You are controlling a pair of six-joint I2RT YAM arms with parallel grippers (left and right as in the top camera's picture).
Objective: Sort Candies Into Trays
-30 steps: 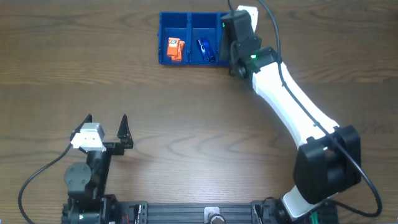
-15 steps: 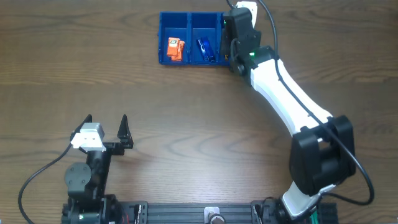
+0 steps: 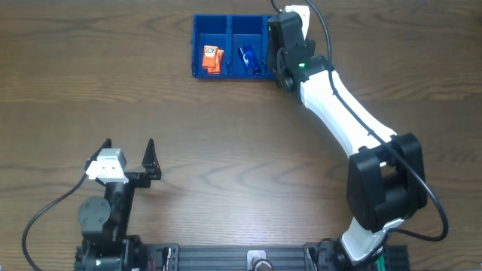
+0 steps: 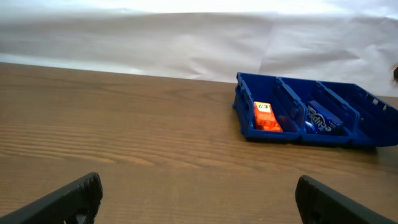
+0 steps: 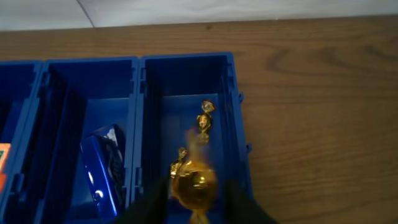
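Observation:
A blue three-compartment tray (image 3: pixel 194 47) sits at the far middle of the table. An orange candy (image 3: pixel 212 59) lies in its left compartment and a blue candy (image 3: pixel 248 60) in the middle one. My right gripper (image 3: pixel 279 44) hovers over the right compartment (image 5: pixel 186 81), shut on a gold-wrapped candy (image 5: pixel 194 180). A second small gold piece (image 5: pixel 205 116) lies on that compartment's floor. My left gripper (image 3: pixel 129 144) stands open near the front left, far from the tray (image 4: pixel 245 115), with nothing between its fingers.
Bare wooden table (image 3: pixel 226 143) stretches between the tray and the arm bases. A white backdrop (image 4: pixel 186 37) runs behind the table's far edge. The right arm (image 3: pixel 343 113) slants from the front right up to the tray.
The right arm's elbow has swung slightly left while its gripper stayed over the tray's right compartment. The left arm has not moved.

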